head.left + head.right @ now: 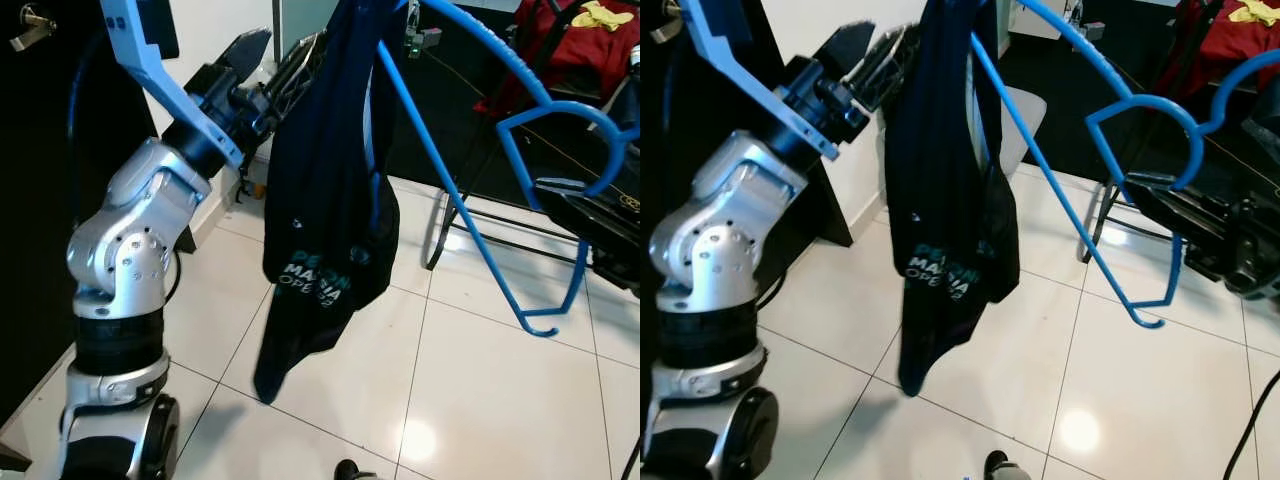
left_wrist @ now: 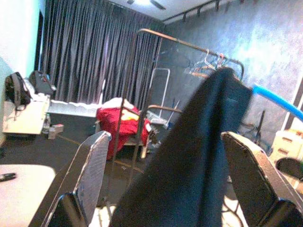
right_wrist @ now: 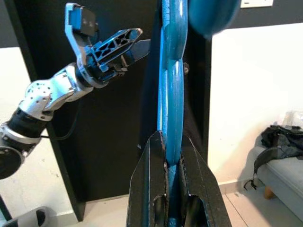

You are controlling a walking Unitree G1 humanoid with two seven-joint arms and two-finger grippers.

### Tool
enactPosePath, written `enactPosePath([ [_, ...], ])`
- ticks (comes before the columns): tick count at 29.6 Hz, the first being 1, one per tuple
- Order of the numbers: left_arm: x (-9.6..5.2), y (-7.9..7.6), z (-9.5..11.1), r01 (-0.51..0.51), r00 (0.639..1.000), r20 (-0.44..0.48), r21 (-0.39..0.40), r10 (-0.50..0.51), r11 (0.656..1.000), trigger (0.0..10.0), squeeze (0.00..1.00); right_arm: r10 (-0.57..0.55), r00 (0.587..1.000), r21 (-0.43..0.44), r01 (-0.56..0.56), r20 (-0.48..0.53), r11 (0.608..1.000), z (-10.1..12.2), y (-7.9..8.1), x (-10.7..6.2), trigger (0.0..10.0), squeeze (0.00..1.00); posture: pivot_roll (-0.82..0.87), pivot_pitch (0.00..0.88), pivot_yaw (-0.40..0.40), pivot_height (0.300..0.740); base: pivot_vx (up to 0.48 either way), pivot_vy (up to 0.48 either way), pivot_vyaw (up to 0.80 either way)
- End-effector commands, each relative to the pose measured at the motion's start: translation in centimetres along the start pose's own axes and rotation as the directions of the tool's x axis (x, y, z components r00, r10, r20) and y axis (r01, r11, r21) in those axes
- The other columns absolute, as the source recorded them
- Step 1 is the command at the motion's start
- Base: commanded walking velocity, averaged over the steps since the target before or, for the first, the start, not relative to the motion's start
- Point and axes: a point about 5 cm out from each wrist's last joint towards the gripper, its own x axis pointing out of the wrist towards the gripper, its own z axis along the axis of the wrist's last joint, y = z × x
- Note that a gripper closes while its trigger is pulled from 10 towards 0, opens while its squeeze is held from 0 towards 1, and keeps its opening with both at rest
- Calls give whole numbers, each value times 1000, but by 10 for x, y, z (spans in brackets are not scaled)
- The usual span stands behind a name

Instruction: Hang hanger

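Blue plastic makes up the hanger [image 1: 470,235], which hangs in mid-air above the white tiled floor [image 1: 470,400], tilted so that one long bar runs down on a slant from the top middle of the head views to a small hooked end low on the right, while its curved hook loops over on the right side. Draped over the hanger's upper part is a dark navy garment [image 1: 325,200] with pale lettering near its hem, its cloth trailing down towards the floor without reaching it. The right gripper [image 3: 173,163] has its jaws closed tight on the hanger's blue bar, which rises straight up between the two black fingers in the right wrist view; in the head views this gripper sits at the right edge beside the hanger's hook. The left gripper [image 1: 268,62] is raised on its silver arm [image 1: 130,250] at the upper left, its jaws spread wide with the garment's edge close by the fingers [image 2: 90,175]; whether either finger presses the cloth cannot be told. Beyond, the left wrist view takes in a clothes rail [image 2: 189,47] with a few hangers on it, a red heap [image 2: 120,125] beneath it, and dark curtains [image 2: 90,52] across the back wall.
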Motion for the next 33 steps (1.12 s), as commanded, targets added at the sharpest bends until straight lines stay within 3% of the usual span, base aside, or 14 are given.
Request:
enactPosePath([
  [1, -2, -4, 3, 25, 1000, 1, 44, -25, 999, 10000, 0, 5, 1000, -23, -4, 20, 1000, 3, 0, 2, 10000, 0, -24, 177, -6, 740, 0, 0, 0],
  [9, -6, -7, -2, 54, 998, -43, 100, -50, 994, 10000, 0, 20, 999, -12, -19, 33, 1000, 2, 0, 7, 10000, 0, -21, 178, -10, 740, 0, 0, 0],
  [14, -8, -12, -12, 49, 995, -89, 178, -34, 983, 10000, 0, 43, 998, -8, -43, 34, 999, 6, 2, 10, 10000, 0, -22, 179, -11, 740, 0, 0, 0],
  [19, -8, -17, -17, 43, 994, -103, 175, -25, 984, 10000, 0, 42, 999, -12, -42, 35, 999, 7, 2, 10, 10000, 0, -28, 182, -12, 740, 0, 0, 0],
  [24, -11, -36, -36, 38, 986, -165, 160, -11, 986, 10000, 0, 43, 998, -19, -43, 36, 999, 8, 2, 13, 10000, 0, -24, 183, -16, 740, 0, 0, 0],
  [29, -12, -39, -40, 25, 983, -183, 191, 11, 981, 10000, 0, 46, 998, -20, -45, 37, 999, 8, 2, 14, 10000, 0, -24, 183, -16, 740, 0, 0, 0],
  [30, -12, -39, -44, 5, 979, -200, 241, 45, 970, 10000, 0, 49, 998, -21, -48, 38, 999, 8, 2, 15, 10000, 0, -23, 182, -17, 740, 0, 0, 0],
  [32, -12, -39, -44, 5, 979, -200, 241, 45, 970, 10000, 0, 49, 998, -21, -48, 38, 999, 8, 2, 15, 10000, 0, -23, 182, -17, 740, 0, 0, 0],
  [33, -13, -38, -48, -13, 972, -218, 305, 83, 952, 10000, 0, 53, 998, -23, -52, 39, 998, 9, 2, 16, 10000, 0, -22, 183, -17, 740, 0, 0, 0],
])
